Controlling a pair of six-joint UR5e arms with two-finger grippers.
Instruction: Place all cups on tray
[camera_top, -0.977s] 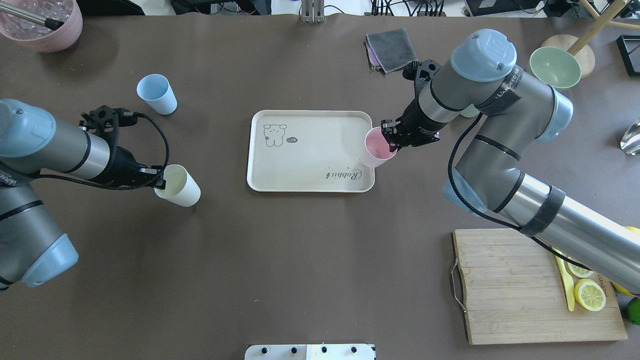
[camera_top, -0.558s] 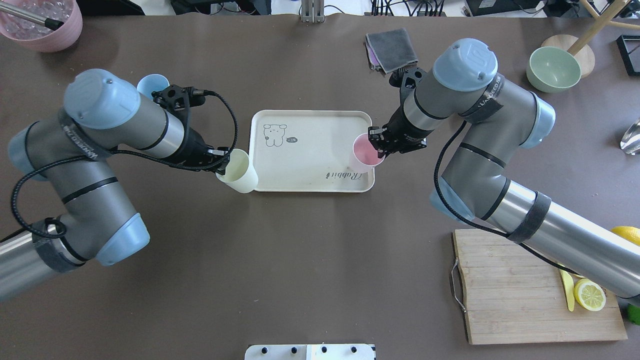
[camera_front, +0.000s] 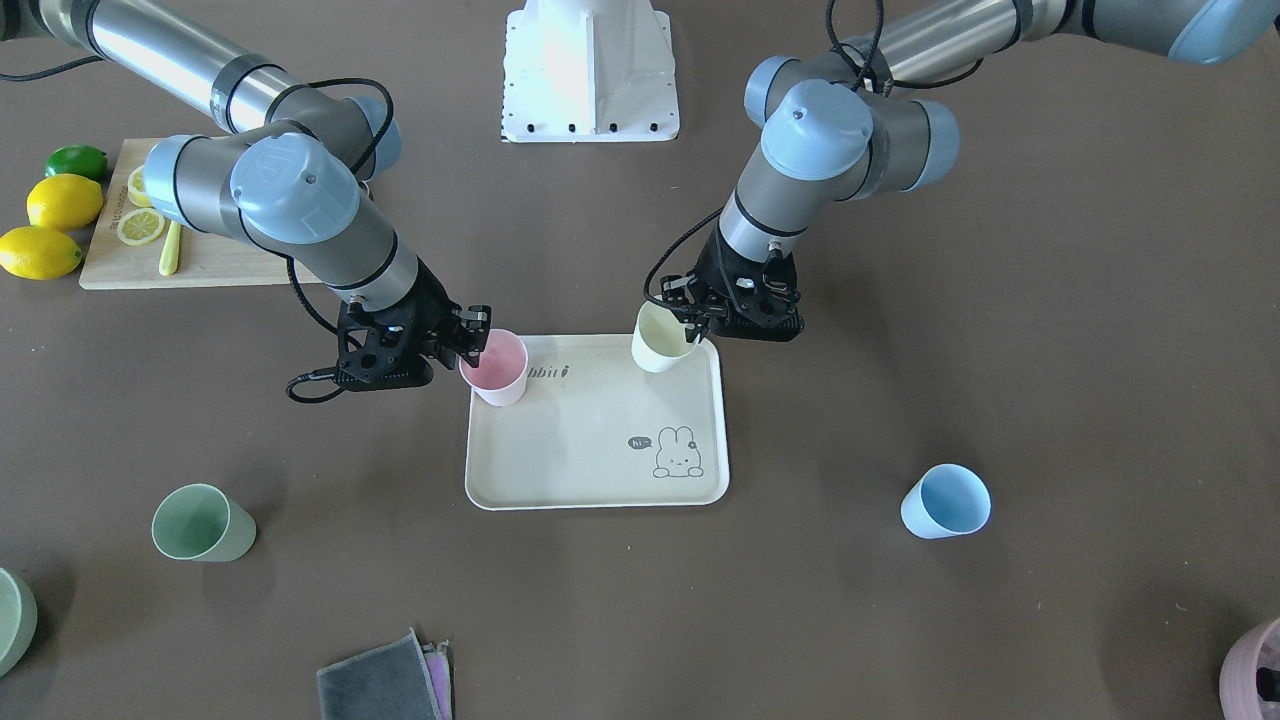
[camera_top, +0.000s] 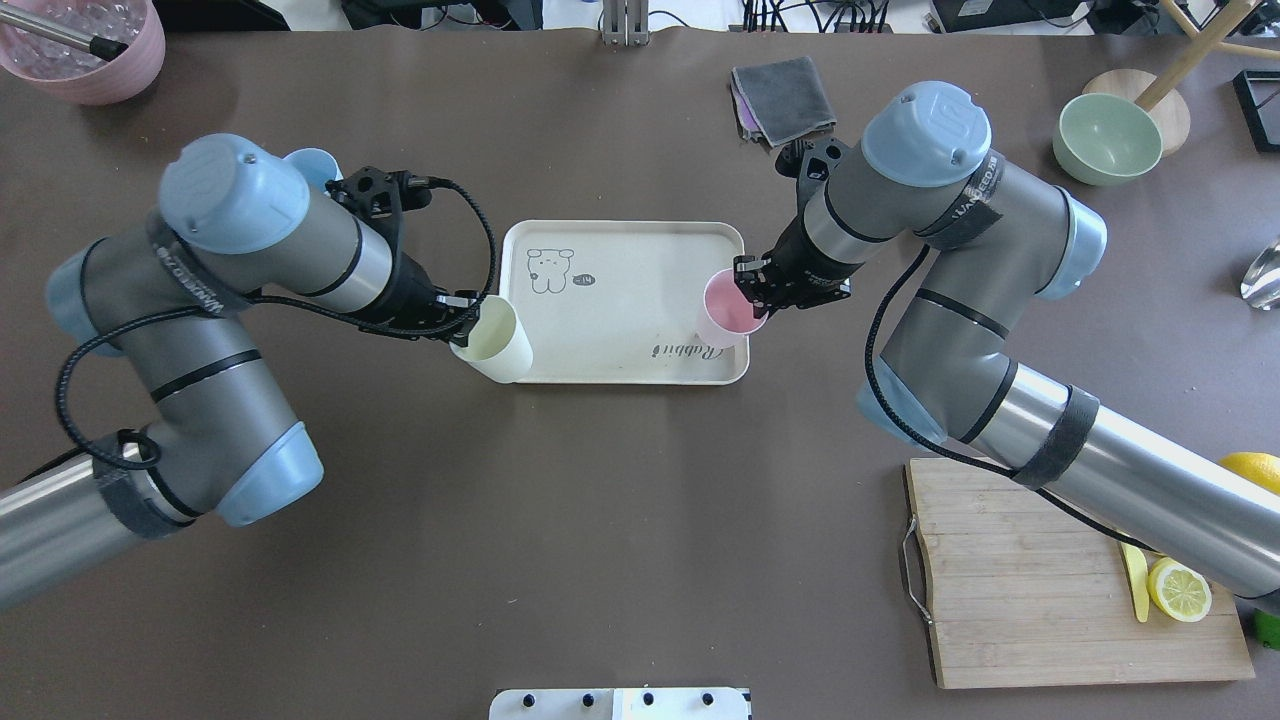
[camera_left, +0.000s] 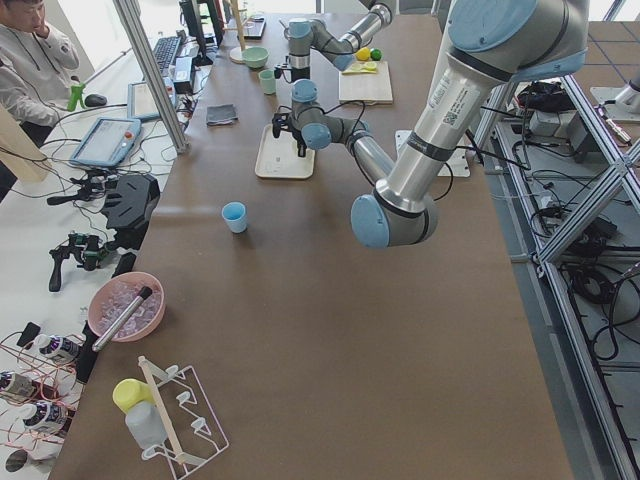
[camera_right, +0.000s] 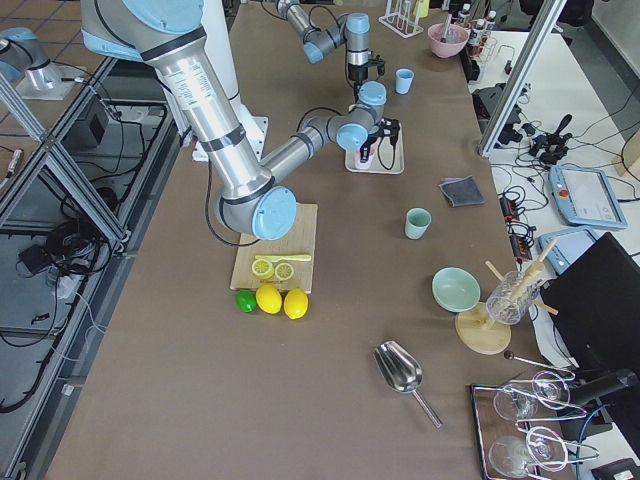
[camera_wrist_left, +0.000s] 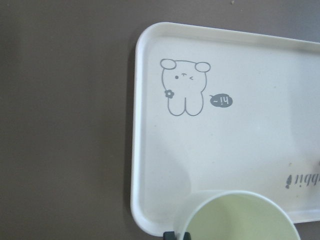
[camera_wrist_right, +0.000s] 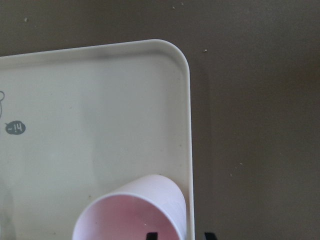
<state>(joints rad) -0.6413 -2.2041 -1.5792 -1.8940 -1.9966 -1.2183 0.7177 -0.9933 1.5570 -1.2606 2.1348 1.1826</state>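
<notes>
My left gripper (camera_top: 467, 320) is shut on the rim of the cream-white cup (camera_top: 496, 342) and holds it tilted over the near left corner of the tray (camera_top: 620, 320). My right gripper (camera_top: 754, 291) is opening at the rim of the pink cup (camera_top: 727, 309) at the tray's right edge, over the "Rabbit" script. The left wrist view shows the cream-white cup (camera_wrist_left: 240, 217) over the tray's corner (camera_wrist_left: 225, 140). The blue cup (camera_front: 945, 502) stands on the table, partly hidden behind my left arm in the overhead view (camera_top: 318, 165). The sage green cup (camera_front: 202, 523) stands on the table, hidden in the overhead view.
A wooden cutting board (camera_top: 1040, 580) with lemon slices and a yellow knife lies at the near right. A grey cloth (camera_top: 785, 95), a green bowl (camera_top: 1108, 138) and a pink bowl (camera_top: 85, 50) sit along the far edge. Whole lemons (camera_front: 50, 215) lie beside the board.
My left arm carried the cream-white cup rightward from the open table to the tray's near left corner. My right arm moved the pink cup a little further left over the tray's edge.
</notes>
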